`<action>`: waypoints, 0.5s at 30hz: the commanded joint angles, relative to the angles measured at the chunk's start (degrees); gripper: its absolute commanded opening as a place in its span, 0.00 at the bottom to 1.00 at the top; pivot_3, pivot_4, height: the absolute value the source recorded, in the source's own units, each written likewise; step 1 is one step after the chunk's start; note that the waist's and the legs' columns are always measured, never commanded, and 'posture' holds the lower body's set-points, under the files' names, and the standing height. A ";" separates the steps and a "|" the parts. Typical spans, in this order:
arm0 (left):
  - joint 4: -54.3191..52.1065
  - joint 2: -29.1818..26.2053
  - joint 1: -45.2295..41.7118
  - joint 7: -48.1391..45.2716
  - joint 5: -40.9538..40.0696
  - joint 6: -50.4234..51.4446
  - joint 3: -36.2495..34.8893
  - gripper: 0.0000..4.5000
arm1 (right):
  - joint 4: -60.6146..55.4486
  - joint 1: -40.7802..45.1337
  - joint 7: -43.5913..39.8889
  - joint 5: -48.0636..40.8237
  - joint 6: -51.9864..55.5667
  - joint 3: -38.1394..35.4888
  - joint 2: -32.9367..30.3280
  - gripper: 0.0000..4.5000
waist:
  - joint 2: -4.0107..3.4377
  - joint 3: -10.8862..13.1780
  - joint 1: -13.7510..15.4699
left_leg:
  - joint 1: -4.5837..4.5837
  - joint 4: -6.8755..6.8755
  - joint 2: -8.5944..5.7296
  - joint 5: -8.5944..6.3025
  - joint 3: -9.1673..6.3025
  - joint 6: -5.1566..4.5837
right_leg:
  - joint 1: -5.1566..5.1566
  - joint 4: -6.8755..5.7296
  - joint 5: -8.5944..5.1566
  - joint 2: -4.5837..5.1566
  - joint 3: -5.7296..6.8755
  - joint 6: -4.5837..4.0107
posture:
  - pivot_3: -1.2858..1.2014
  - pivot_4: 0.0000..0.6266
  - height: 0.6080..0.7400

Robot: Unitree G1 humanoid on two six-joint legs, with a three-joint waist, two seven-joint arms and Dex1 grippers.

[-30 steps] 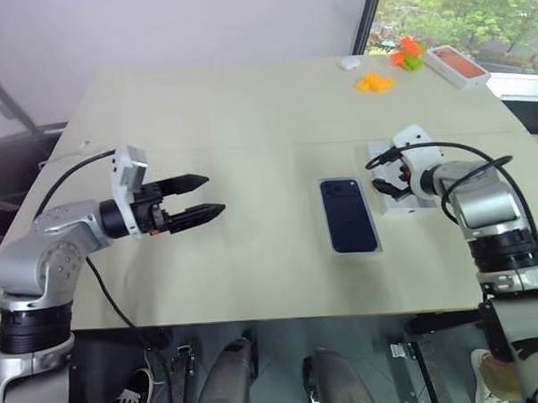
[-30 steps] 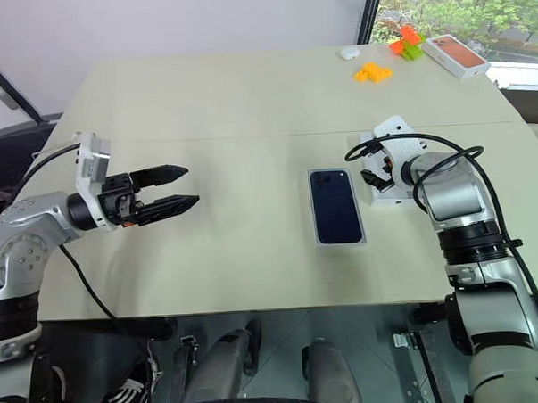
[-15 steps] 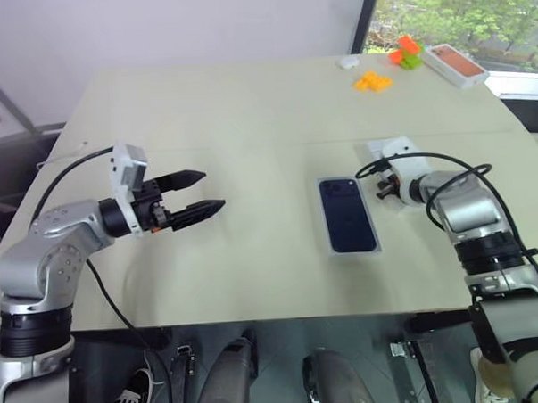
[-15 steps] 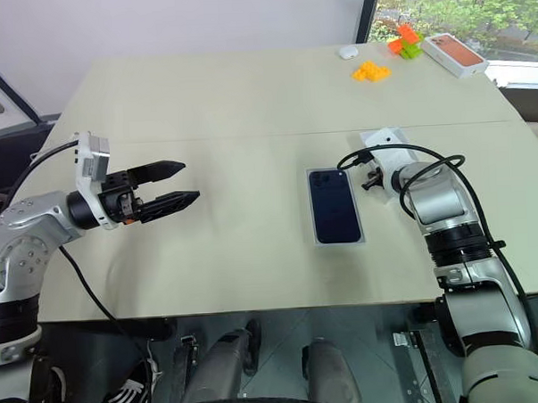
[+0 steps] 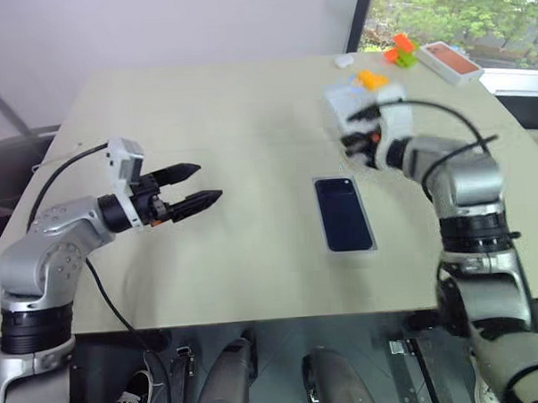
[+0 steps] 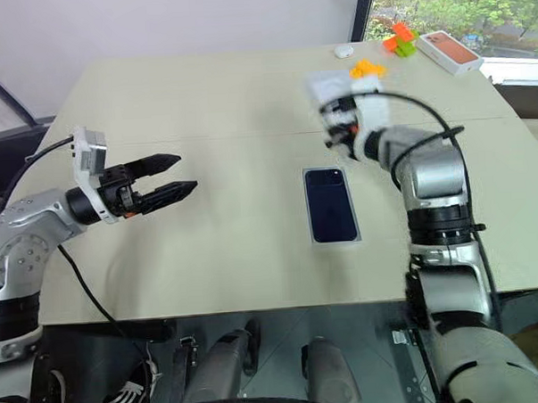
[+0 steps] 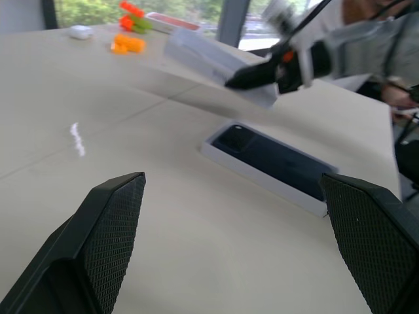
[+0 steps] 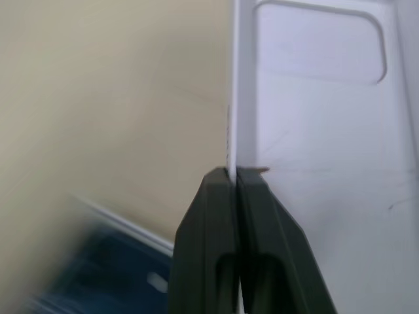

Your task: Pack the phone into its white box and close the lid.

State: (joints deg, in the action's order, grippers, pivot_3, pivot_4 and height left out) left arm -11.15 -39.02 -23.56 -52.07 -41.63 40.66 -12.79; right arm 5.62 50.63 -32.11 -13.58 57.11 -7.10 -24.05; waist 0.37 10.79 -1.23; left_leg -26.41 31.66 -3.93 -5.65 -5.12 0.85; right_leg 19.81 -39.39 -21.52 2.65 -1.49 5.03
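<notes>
Lid point(image 7: 216, 65) pinched by one thin wall in right gripper point(image 8: 234, 180), phone point(image 5: 343, 213) already in white box point(image 7: 262, 178). Risk: lid pivots or slips (edge-only grip), lands skewed. Left gripper point(image 5: 200, 186) spread, idle.

The phone point(image 5: 344, 212) has a dark, glossy, glass-like face; the white box point(image 7: 262, 174) around it looks like smooth matt card; the lid point(image 8: 321, 124) shows a plain, matt white card inside, pinched along one wall by the right gripper point(image 8: 236, 180), whose fingers look like smooth dark plastic; the left gripper's fingers point(image 7: 111, 216) carry finely cross-hatched black pads; the table point(image 5: 230, 123) is a matt, smooth beige surface.
</notes>
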 commanded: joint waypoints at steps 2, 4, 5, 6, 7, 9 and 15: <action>-0.21 0.66 -1.20 1.84 1.24 -2.80 -0.60 1.00 | -7.91 3.63 0.16 -15.18 20.19 -13.62 6.54 0.01 | 0.05 -0.03 0.63 | 0.00 0.00 -0.01 0.00 -0.02 0.00 | 0.02 0.03 0.00 0.01 0.03 0.00 | 0.52 0.24 1.00; 0.00 1.29 -1.03 2.75 2.02 -3.46 0.01 1.00 | -10.11 4.49 1.01 -19.62 30.39 -19.51 11.28 0.01 | 0.06 -0.04 0.71 | 0.00 0.01 -0.03 0.00 -0.04 0.00 | 0.15 0.08 0.00 0.04 0.05 -0.01 | 0.52 0.24 1.00; 0.13 1.70 -1.02 3.37 2.76 -4.00 0.34 1.00 | -10.98 4.55 2.12 -20.77 33.40 -21.53 13.31 0.01 | 0.05 -0.03 0.59 | 0.00 0.01 -0.05 0.00 -0.03 0.00 | 0.15 0.08 0.00 0.07 0.04 -0.01 | 0.52 0.24 1.00; 0.24 2.05 -1.03 3.82 3.19 -4.20 0.64 1.00 | -11.02 4.28 3.69 -22.20 34.69 -23.00 14.70 0.01 | 0.05 -0.03 0.47 | -0.01 0.01 -0.07 0.00 -0.02 0.00 | 0.20 0.06 0.01 0.09 0.00 -0.02 | 0.52 0.24 1.00; 0.24 2.71 -1.04 4.57 3.65 -4.60 0.86 1.00 | -10.91 3.36 5.22 -24.18 35.25 -23.98 15.82 0.01 | 0.05 -0.03 0.41 | -0.02 0.01 -0.08 0.00 0.02 0.00 | 0.26 0.01 0.02 0.09 -0.05 -0.03 | 0.52 0.24 1.00; 0.18 4.08 -0.95 5.78 4.01 -4.89 1.20 1.00 | -10.61 1.25 8.99 -28.12 35.39 -25.34 17.61 0.01 | 0.05 -0.04 0.48 | -0.01 0.01 -0.08 0.00 0.02 0.01 | 0.28 -0.02 0.02 0.09 -0.06 -0.04 | 0.52 0.24 1.00; -1.92 8.07 0.73 7.87 4.64 -5.26 3.87 1.00 | -10.36 -4.71 23.23 -42.44 35.39 -27.29 22.25 0.01 | 0.03 -0.05 0.10 | -0.07 -0.08 -0.07 0.01 0.12 -0.01 | 0.38 -0.03 0.02 0.10 -0.13 -0.04 | 0.52 0.24 1.00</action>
State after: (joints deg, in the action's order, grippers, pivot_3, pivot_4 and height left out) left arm -10.60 -31.14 -22.99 -44.73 -37.14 36.69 -9.51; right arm -2.68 46.20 -12.33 -50.00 92.10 -34.10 -2.56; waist 0.40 10.74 -1.13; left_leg -26.50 31.54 -3.99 -5.63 -4.98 0.83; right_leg 20.20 -39.43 -21.50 2.75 -1.63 5.00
